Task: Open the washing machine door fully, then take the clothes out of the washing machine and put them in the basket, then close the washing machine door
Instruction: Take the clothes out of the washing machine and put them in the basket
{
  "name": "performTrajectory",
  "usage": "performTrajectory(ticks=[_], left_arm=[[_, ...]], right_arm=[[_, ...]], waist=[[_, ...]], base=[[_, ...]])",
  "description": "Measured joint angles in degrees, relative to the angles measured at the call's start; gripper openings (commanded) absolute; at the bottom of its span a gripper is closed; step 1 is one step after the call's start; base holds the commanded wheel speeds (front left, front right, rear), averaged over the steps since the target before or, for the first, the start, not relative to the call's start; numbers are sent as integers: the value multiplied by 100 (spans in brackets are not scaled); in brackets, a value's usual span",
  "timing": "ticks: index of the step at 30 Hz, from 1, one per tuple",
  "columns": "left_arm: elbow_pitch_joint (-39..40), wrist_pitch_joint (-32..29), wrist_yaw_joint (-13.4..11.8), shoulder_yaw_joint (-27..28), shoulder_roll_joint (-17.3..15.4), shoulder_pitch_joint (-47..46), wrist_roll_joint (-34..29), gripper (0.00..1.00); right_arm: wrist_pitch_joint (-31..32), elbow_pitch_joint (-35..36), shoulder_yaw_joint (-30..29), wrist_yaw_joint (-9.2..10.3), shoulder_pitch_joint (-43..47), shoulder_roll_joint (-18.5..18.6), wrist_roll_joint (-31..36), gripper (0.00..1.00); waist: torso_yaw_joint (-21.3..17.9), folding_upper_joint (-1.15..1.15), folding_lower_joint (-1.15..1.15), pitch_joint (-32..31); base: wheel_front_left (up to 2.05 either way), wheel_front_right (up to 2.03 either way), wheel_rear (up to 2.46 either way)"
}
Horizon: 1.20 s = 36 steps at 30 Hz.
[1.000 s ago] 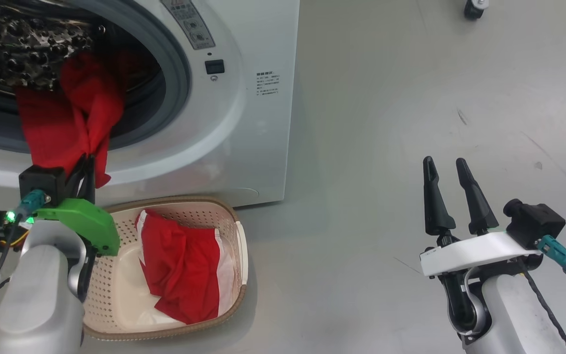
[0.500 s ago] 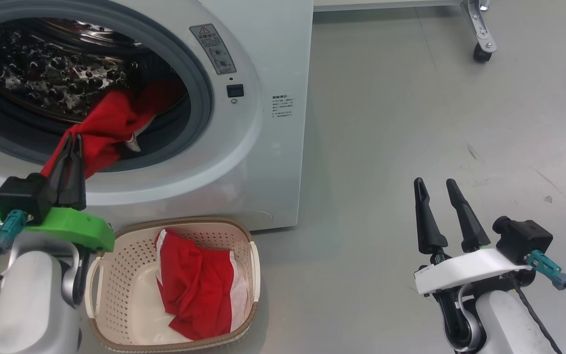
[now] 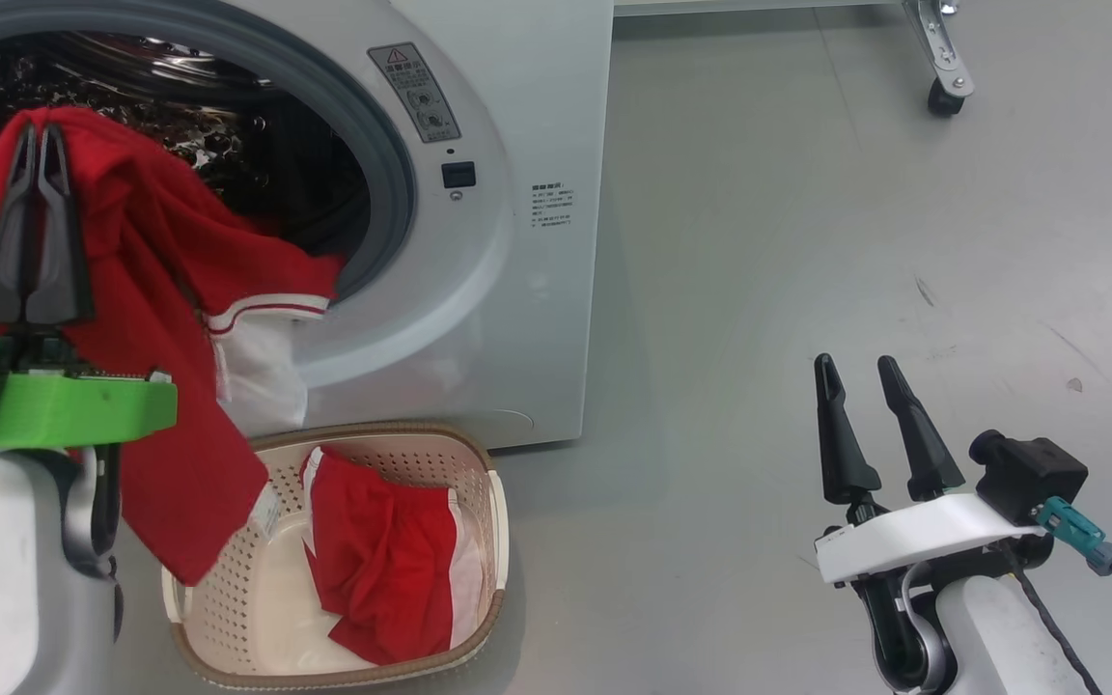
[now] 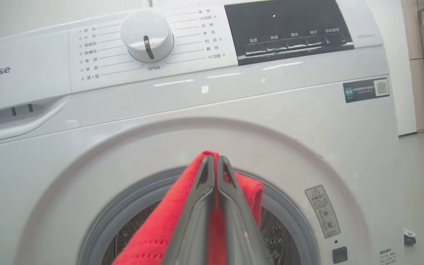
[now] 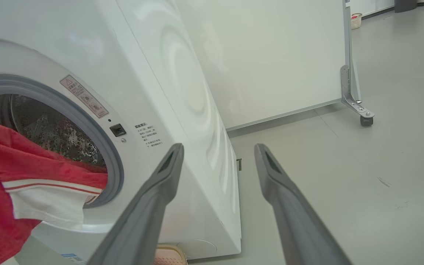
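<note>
The long red garment with white trim hangs from a narrow pinch. Its white-striped hem seems to lie across the lip of the round opening in the big white front-loading washing machine. If that hem catches on the grey gasket, the pull could drag the cloth out of the grip. The lower end dangles over the left rim of the small cream perforated basket, so a release here may spill part of it onto the grey floor. Another red garment lies inside the basket.

The left fingers are pressed together on a fold of the hanging garment, high in front of the drum. The right fingers stand spread, holding nothing, well apart to the right above the floor.
</note>
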<state>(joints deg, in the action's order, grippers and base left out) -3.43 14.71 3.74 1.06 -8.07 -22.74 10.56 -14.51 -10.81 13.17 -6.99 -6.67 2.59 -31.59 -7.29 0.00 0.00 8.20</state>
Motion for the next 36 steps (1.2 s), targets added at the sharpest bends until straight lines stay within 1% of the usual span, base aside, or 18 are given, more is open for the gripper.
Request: performTrajectory(ticks=[2,6,10,13,15,17,21,25,29,36], left_arm=[[213,0,0,8,4,3,-9,0],[391,2,0,7,14,159,-68,0],[425,2,0,-10,19,402,-111,0],[167,0,4,-133,29,673,-110,0],[-62,-146,16,-259,42,906,-105,0],[-190,-166,16,-313,46,1104,-109,0],[-428,-399,18,-371,42,1272,-113,0],[-847,-646,66,-526,47,1511,-115,0],[-1263,-870,93,-717,3,1576,-289,0],[-1714,-1067,118,-760,5,1550,-303,0]], right_arm=[[0,20,-7,0,0,0,0,100],[0,36,-8,0,0,-1,0,100],[0,65,-12,0,-1,1,0,100],[0,70,-30,0,-1,0,0,100],[0,71,-31,0,-1,0,0,100],[0,71,-29,0,-2,0,0,100],[0,78,4,0,-3,2,-2,100],[0,104,48,0,-39,-1,-2,100],[0,118,73,0,-108,2,-2,100],[0,176,125,0,-211,1,-3,100]], waist=[[-8,0,0,16],[-26,0,0,52],[-52,0,0,98],[-82,0,0,142],[-97,0,0,163],[-109,0,0,186],[-131,0,0,231],[-184,0,0,326],[-247,0,0,442],[-394,0,0,707]], base=[[0,0,0],[0,0,0],[0,0,0],[0,0,0],[0,0,0],[0,0,0],[0,0,0],[0,0,0],[0,0,0],[0,0,0]])
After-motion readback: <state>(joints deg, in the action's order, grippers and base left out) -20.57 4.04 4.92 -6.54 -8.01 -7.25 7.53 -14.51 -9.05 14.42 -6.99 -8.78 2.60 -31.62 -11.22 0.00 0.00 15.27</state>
